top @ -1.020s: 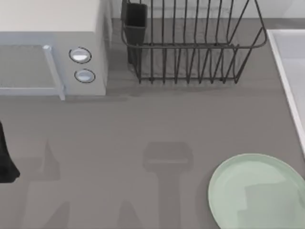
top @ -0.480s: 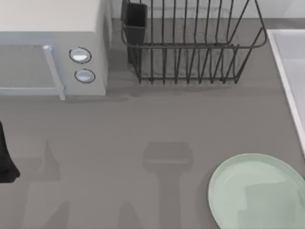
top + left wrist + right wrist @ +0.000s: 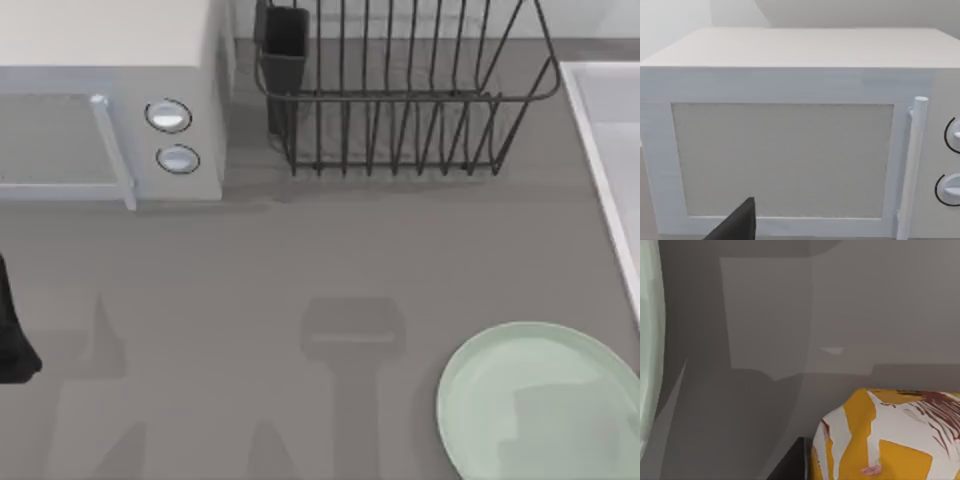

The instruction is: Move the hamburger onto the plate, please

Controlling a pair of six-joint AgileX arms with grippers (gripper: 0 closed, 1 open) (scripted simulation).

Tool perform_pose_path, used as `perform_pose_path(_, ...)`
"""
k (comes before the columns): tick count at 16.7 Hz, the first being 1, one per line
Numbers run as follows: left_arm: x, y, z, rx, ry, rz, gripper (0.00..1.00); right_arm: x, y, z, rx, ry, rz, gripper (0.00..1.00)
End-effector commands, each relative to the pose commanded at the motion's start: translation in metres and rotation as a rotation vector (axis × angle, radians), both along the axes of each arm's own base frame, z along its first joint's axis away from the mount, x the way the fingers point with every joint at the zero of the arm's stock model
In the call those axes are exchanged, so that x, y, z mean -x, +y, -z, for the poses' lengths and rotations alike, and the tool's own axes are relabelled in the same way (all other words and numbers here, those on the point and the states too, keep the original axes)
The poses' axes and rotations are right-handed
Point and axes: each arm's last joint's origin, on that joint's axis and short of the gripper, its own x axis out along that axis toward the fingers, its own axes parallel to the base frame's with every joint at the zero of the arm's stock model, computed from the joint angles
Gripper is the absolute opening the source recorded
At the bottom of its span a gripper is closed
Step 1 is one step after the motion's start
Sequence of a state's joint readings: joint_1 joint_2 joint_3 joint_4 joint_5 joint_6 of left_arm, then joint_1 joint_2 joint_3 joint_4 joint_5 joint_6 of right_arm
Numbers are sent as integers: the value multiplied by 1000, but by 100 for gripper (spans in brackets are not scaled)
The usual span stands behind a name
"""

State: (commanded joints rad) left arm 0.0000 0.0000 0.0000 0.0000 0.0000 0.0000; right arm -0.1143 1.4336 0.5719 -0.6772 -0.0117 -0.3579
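the plate (image 3: pixel 540 405) is sitting at the table's (image 3: pixel 300 260) near right corner, the microwave (image 3: pixel 110 100) far left, the rack (image 3: pixel 400 90) beside it.

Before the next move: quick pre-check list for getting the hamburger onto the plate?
1. Plate free to receive: ok, nothing lies on its visible part in the top view.
2. Hamburger located: ok, orange-yellow wrapped item close under the right wrist camera.
3. Hamburger gripped by the right end effector: cannot tell.
4. Plate within the right wrist view: ok, its rim at the edge.
5. Left arm out of the way: ok, at the table's left edge, facing the microwave.
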Motion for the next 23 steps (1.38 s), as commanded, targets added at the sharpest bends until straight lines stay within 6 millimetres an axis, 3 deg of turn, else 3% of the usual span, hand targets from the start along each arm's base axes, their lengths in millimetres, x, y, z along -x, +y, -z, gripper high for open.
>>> perform_pose_path(3,0,0,0,0,0,0,100,-5,-1,-15,0,-4,2,0)
perform_pose_path(10,0,0,0,0,0,0,100,-2,0,-86,-3,22,-1,0)
perform_pose_path(12,0,0,0,0,0,0,100,0,0,-98,0,2,0,0)
perform_pose_path(18,0,0,0,0,0,0,100,-1,1,-98,-1,6,-13,0)
perform_pose_path(23,0,0,0,0,0,0,100,-12,16,-98,0,31,-301,0)
